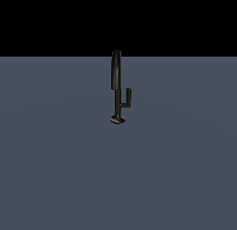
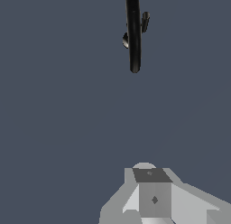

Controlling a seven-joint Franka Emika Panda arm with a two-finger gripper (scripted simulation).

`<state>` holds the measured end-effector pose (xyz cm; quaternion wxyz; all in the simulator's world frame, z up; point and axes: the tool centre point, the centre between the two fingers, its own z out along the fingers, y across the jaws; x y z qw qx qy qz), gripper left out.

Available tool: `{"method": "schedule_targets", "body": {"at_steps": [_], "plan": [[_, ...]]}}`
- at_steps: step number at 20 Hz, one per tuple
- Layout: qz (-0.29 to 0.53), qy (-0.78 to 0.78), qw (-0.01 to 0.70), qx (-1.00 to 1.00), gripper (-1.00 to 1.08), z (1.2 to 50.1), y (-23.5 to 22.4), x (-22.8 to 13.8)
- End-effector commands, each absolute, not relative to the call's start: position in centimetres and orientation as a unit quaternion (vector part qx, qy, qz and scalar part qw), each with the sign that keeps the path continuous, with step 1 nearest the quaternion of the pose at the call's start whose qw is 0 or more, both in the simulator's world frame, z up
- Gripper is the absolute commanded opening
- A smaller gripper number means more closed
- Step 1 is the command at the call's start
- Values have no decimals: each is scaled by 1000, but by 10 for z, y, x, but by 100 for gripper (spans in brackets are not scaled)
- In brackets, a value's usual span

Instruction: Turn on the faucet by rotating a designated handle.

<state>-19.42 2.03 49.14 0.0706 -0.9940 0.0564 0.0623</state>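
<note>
The faucet is slim and glossy black. It stands upright on a small round base on the grey floor, near the middle of the exterior view. Its handle, a short L-shaped lever, branches off the stem toward the exterior view's right. In the wrist view the faucet's spout shows lengthwise from above, with the handle beside it. My gripper shows only as grey blocks at the edge of the wrist view, well apart from the faucet. I cannot make out the gap between its fingers. The arm is not in the exterior view.
A flat grey-blue floor stretches all around the faucet, under a black background.
</note>
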Motion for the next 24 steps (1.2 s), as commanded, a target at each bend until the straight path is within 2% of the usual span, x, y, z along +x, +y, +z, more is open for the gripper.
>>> {"method": "schedule_targets", "body": {"at_steps": [1,24], "plan": [[78,73,86,-991,-100,488,21,-179],[228,229,230,-918,-100,434,6,-41]]}}
